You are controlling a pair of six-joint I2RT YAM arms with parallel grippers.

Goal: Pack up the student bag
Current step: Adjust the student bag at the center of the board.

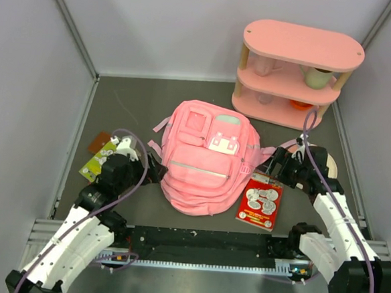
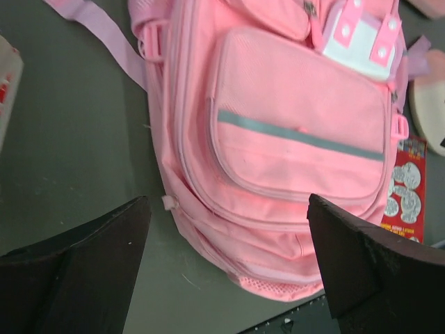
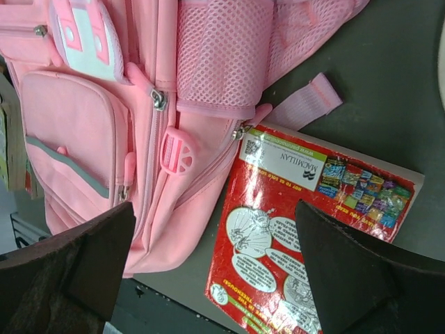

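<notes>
Two pincers, both spread wide and holding nothing. The student bag (image 1: 204, 166) lay flat on the table (image 1: 134, 109), front pockets up, right between them.

The left pincer (image 1: 152, 172) hung just off the bag's lower left corner, not touching it as far as I could tell. In its wrist view the two dark fingers (image 2: 104, 257) stood far apart, and the big front pocket with the grey stripe (image 2: 299, 136) sat straight ahead of the gap. A green card (image 1: 99, 157) lay on that pincer's outer side, with a small brown thing (image 1: 99, 141) just past it.

The right pincer (image 1: 274, 167) sat at the bag's opposite side, near the mesh side pocket (image 3: 222, 56), jaws released too. A red book (image 1: 259, 203) lay flat just below it, toward the arm bases. In the right wrist view the book's corner ran up against the bag's edge, and a loose pink strap (image 3: 306, 104) ended just beside it. I couldn't tell whether the book actually slid under the fabric.

Well beyond the right pincer, at the far back, stood a pink shelf unit (image 1: 296, 45) with a few small things on its shelves.
</notes>
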